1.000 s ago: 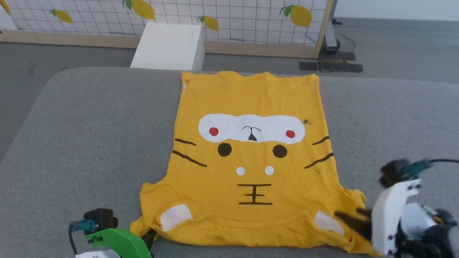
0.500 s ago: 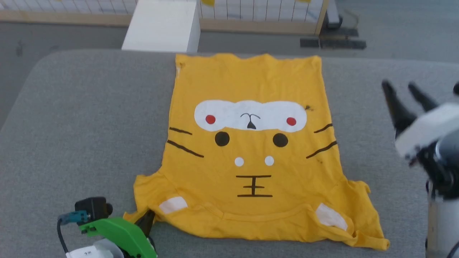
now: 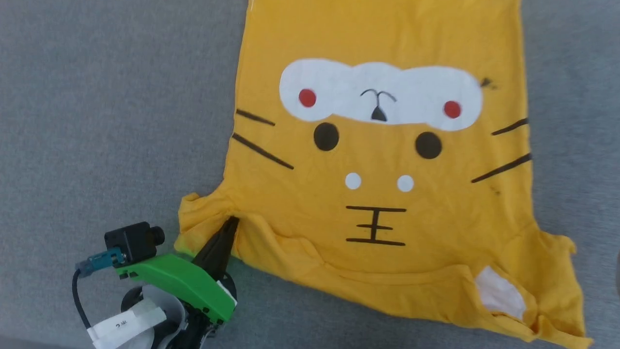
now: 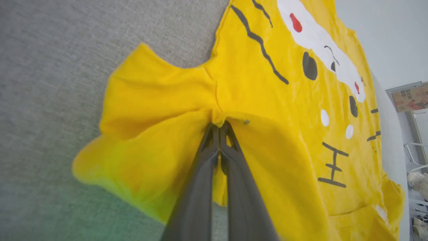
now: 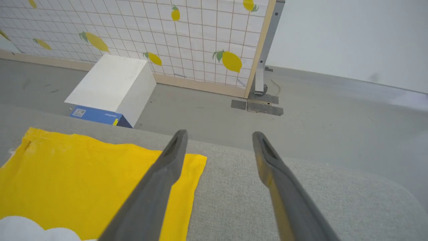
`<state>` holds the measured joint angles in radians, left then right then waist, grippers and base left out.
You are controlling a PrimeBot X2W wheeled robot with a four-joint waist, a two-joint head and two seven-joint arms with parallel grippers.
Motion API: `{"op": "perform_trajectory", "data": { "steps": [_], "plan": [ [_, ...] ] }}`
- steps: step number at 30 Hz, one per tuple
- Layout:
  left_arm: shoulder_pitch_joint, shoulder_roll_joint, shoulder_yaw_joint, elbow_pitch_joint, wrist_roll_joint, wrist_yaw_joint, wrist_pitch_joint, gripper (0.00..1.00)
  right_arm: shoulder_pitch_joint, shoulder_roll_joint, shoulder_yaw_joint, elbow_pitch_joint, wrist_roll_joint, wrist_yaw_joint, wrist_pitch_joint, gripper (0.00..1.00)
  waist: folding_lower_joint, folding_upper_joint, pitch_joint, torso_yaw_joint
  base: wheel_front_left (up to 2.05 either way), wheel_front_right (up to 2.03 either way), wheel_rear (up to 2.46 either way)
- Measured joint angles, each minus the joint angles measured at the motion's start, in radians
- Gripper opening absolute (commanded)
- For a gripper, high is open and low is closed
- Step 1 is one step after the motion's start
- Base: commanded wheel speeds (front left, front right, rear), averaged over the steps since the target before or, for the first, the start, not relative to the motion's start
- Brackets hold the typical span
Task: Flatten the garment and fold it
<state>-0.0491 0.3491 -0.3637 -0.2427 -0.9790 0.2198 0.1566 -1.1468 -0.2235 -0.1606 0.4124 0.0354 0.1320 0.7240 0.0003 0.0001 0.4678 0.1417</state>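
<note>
Flattening looks to be the step in hand, with folding not yet begun; the mustard-yellow short-sleeved T-shirt of soft fabric [image 3: 387, 194], printed with a white patch, red dots and thin black strokes, lies face up on the grey woven padded surface [image 3: 97, 121], hem toward 12 o'clock and collar toward 6 o'clock in the head view. The body of the shirt lies fairly smooth; the sleeve at 7 o'clock is bunched into folds, the collar edge at 6 o'clock is rumpled, and the sleeve at 4 o'clock curls at its tip.

The left gripper [image 3: 231, 222], on its green-shelled arm, comes in from 7 o'clock; its two long dark fingers are pressed together on a pinch of yellow cloth where that sleeve meets the body, and the left wrist view [image 4: 219, 124] shows the fabric puckering around the tips. The right gripper [image 5: 219, 135] hangs above the shirt's far hem corner, fingers spread wide and holding nothing; beyond it, toward 11 o'clock in its own view, stand a white rectangular box [image 5: 110, 83] and a lemon-printed grid screen [image 5: 167, 33].

Next, I judge, the pinched seam wants drawing outward toward 8 o'clock to spread the sleeve flat; the free gripper should first pin or take cloth on its own side, or the whole shirt may slide.
</note>
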Motion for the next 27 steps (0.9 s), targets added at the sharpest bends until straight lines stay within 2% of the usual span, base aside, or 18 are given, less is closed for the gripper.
{"op": "perform_trajectory", "data": {
  "steps": [6, 10, 15, 21, 22, 23, 24, 27],
  "plan": [
    [-0.003, -0.001, -0.001, -0.065, 0.000, -0.016, -0.008, 0.00, -0.122, -0.019, -0.021, 0.104, -0.131, 0.000, 0.226, 1.00, 0.0000, 0.0000, 0.117, 0.053, 0.00, 0.00, 0.00],
    [-0.003, -0.001, -0.004, -0.107, 0.000, -0.020, -0.009, 0.00, -0.143, -0.026, 0.002, 0.102, -0.210, 0.000, 0.333, 1.00, 0.0000, 0.0000, 0.184, 0.087, 0.00, 0.00, 0.00],
    [-0.009, 0.000, -0.009, -0.140, -0.001, -0.034, -0.008, 0.00, -0.146, -0.015, 0.033, 0.092, -0.210, 0.000, 0.416, 1.00, -0.0001, 0.0000, 0.249, 0.120, 0.00, 0.00, 0.00],
    [-0.015, 0.001, -0.014, -0.167, -0.001, -0.039, -0.008, 0.00, -0.171, -0.036, 0.072, 0.049, -0.187, 0.000, 0.487, 1.00, -0.0003, 0.0000, 0.295, 0.148, 0.00, 0.00, 0.00],
    [-0.016, 0.001, -0.015, -0.167, -0.001, -0.040, -0.008, 0.00, -0.172, -0.039, 0.071, 0.044, -0.181, 0.000, 0.504, 0.77, -0.0003, 0.0000, 0.297, 0.150, 0.00, 0.00, 0.00],
    [-0.017, 0.001, -0.016, -0.168, -0.001, -0.040, -0.008, 0.00, -0.175, -0.041, 0.070, 0.039, -0.174, 0.000, 0.519, 0.29, -0.0003, 0.0000, 0.297, 0.152, 0.00, 0.00, 0.00],
    [-0.018, 0.001, -0.017, -0.167, -0.001, -0.040, -0.007, 0.00, -0.175, -0.042, 0.070, 0.034, -0.167, 0.000, 0.528, 0.00, -0.0003, 0.0000, 0.295, 0.152, 0.00, 0.00, 0.00],
    [-0.024, 0.001, -0.018, -0.154, -0.001, -0.040, -0.003, 0.00, -0.164, -0.037, 0.062, 0.022, -0.153, 0.000, 0.544, 0.00, -0.0003, 0.0000, 0.281, 0.150, 0.00, 0.00, 0.00]
  ]
}}
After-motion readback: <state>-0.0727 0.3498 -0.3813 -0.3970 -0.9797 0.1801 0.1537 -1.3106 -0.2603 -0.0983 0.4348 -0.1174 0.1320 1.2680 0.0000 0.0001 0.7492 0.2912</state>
